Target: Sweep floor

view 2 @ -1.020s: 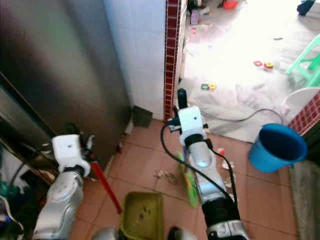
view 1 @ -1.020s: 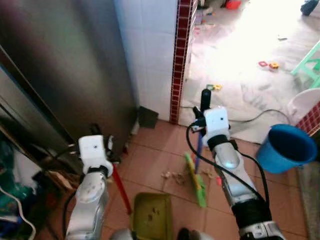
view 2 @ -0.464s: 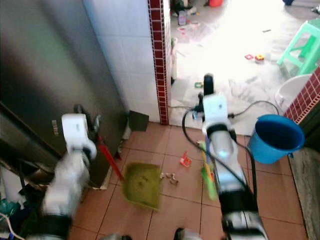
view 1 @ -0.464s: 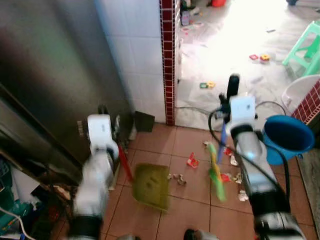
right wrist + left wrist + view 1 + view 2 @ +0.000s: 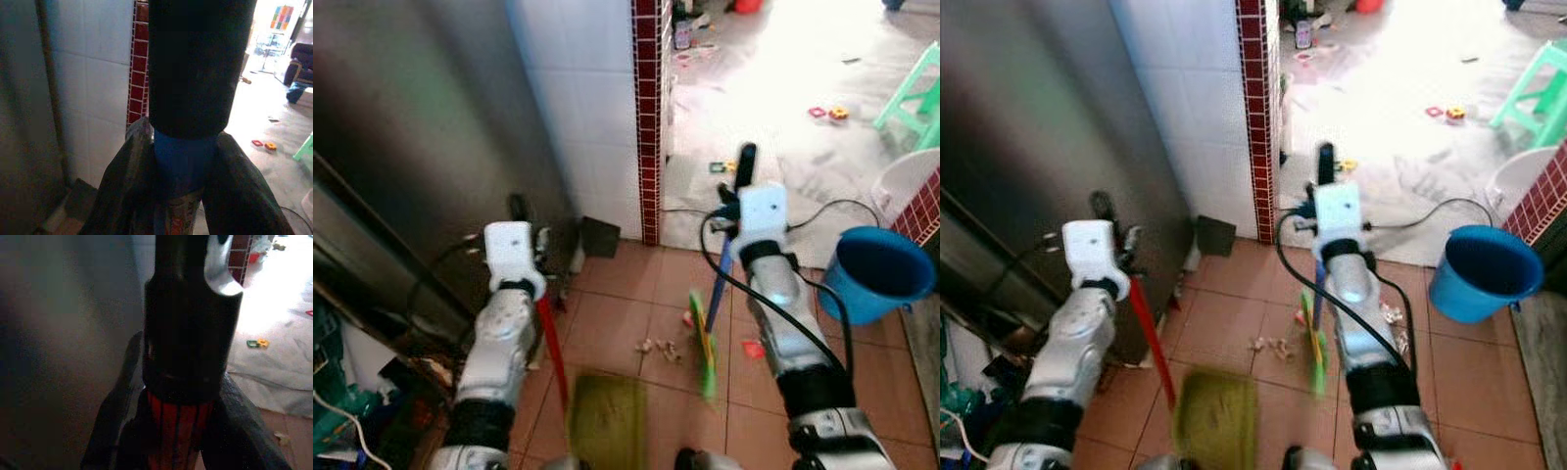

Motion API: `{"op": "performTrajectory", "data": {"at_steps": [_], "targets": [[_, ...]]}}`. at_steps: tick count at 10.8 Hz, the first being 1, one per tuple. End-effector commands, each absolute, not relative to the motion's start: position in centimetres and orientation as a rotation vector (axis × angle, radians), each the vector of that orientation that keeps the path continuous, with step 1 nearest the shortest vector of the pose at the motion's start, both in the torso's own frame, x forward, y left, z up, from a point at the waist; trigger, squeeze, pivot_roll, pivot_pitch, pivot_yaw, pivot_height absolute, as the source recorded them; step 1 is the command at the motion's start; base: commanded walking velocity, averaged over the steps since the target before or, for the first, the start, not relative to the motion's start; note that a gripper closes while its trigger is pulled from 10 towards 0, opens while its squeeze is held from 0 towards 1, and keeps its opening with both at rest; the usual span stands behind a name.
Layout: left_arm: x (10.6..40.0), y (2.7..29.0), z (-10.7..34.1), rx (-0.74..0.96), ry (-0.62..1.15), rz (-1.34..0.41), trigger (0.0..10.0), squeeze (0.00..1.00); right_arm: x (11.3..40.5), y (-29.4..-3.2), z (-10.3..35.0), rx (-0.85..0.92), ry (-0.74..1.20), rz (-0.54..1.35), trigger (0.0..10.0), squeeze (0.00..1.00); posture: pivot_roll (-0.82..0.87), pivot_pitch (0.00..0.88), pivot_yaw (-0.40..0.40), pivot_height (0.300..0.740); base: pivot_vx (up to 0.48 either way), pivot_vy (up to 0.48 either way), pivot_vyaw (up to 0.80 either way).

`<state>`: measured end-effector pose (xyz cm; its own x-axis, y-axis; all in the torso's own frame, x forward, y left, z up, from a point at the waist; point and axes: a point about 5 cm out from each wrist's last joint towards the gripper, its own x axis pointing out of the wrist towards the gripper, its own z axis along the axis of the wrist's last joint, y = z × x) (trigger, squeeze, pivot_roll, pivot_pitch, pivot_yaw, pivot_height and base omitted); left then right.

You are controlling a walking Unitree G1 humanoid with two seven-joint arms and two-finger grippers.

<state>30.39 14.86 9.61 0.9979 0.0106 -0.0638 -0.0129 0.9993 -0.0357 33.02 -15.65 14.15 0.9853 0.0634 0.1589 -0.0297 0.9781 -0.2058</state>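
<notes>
My left gripper [image 5: 530, 237] is shut on the red handle [image 5: 551, 343] of an olive-green dustpan [image 5: 607, 421], which sits blurred low on the terracotta tiles close in front of me. My right gripper [image 5: 732, 208] is shut on the blue handle [image 5: 721, 279] of a broom with a black top. The broom's green head [image 5: 705, 338] rests on the tiles just right of some pale scraps [image 5: 656, 347]. A red scrap [image 5: 752, 348] lies right of the broom head. In the wrist views, the fingers [image 5: 117, 416] clamp the red handle and the fingers [image 5: 122, 186] clamp the blue one.
A steel fridge [image 5: 411, 147] stands close on my left, next to a white tiled wall with a red tile edge [image 5: 649, 117]. A blue bucket [image 5: 879, 284] is at the right. Beyond lie a bright floor with small toys [image 5: 827, 112], a cable [image 5: 822, 208] and a green stool [image 5: 915, 93].
The dustpan has swung back toward me and lower in view. The broom head has moved left toward the pale scraps. The camera has shifted a little.
</notes>
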Motion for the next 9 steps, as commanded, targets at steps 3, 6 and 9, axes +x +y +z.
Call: {"op": "performTrajectory", "data": {"at_steps": [3,6,9], "targets": [[28.4,16.6,9.9,0.013,0.0,0.071,10.0,0.0,31.7,-16.4,13.0,-0.217,-0.139,0.043,10.0,0.0,-0.05,0.0,0.048,0.74,0.0,0.0,0.0],[27.4,16.7,8.5,-0.053,0.048,0.114,10.0,0.0,31.6,-16.7,12.9,-0.222,-0.131,0.042,10.0,0.0,-0.07,0.0,0.058,0.74,0.0,0.0,-0.53],[26.6,15.9,7.9,-0.066,0.067,0.134,10.0,0.0,32.0,-16.3,13.3,-0.234,-0.131,0.115,10.0,0.0,-0.05,0.0,-0.045,0.74,0.0,0.0,0.0]]}}
